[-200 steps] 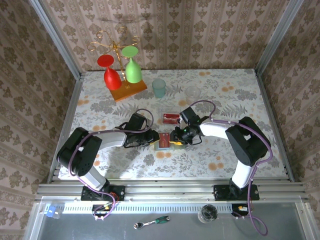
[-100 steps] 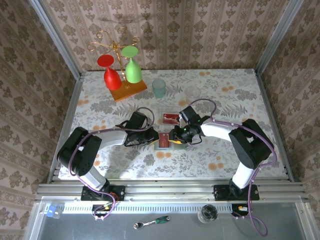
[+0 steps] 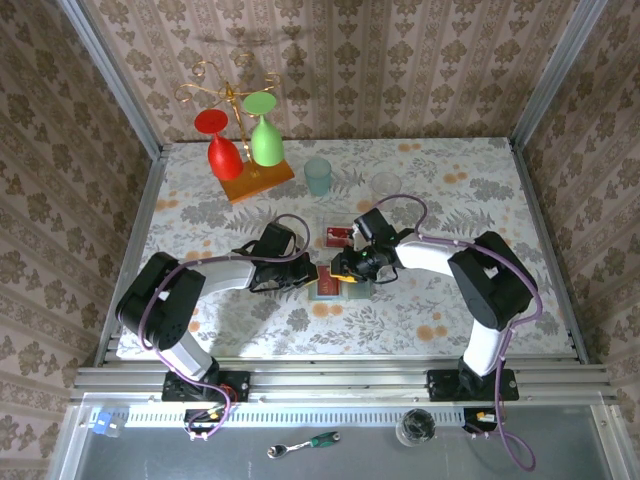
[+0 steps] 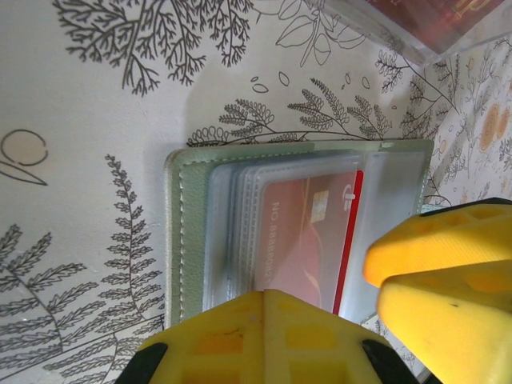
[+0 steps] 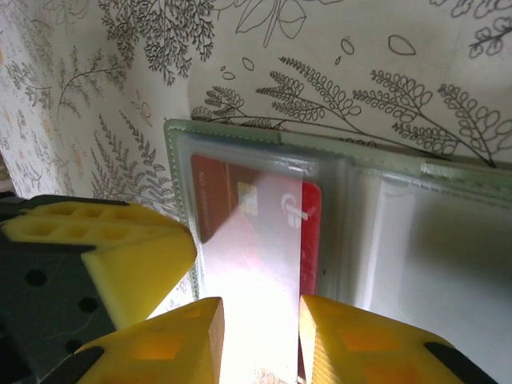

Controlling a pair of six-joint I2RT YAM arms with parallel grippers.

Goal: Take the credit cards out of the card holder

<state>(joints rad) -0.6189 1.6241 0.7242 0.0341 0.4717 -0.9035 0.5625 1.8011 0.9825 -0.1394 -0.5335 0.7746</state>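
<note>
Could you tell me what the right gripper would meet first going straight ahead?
Probably the red credit card in the card holder's clear sleeve, just ahead of the right gripper's jaws.

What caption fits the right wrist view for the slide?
Right gripper poised, jaws apart, over the red credit card sleeved in the open card holder on the floral tabletop.

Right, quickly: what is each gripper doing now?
Left gripper: shut at the card holder's edge.
Right gripper: jaws apart over the red card, no grip seen.
</note>
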